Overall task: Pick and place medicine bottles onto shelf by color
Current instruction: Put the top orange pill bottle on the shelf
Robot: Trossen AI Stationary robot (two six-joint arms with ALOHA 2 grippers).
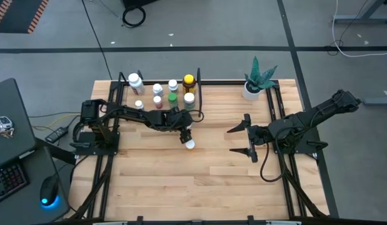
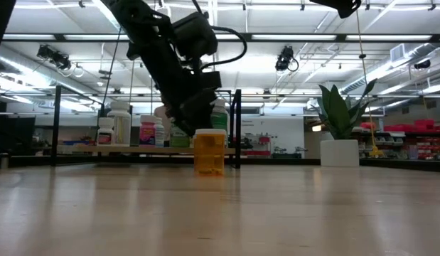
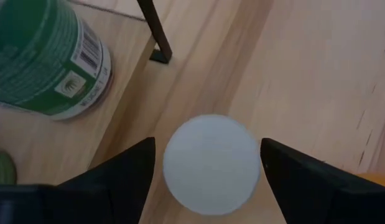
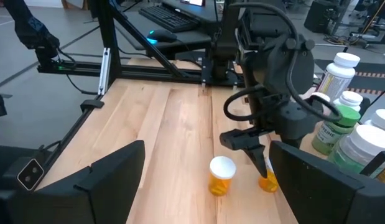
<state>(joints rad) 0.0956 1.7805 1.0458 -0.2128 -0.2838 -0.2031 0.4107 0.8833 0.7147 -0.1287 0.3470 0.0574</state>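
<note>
Orange bottle [image 1: 189, 144] upright on worktop [image 1: 199, 181], near shelf [image 1: 127, 103]; left gripper [image 1: 186, 134] jaws wide astride white cap, not gripping. Off-centre closing risks toppling it. Right gripper [image 1: 243, 140] jaws wide, empty.

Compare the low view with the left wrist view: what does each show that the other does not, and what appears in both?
Only the low view shows the orange bottle side on, standing upright on the table, the white pot with the plant and the room behind. Only the left wrist view looks down on another orange bottle's white cap, showing the left claw open with a finger either side, a small gap each side, and the green bottle's label. Both share the shelf and the left arm.
</note>
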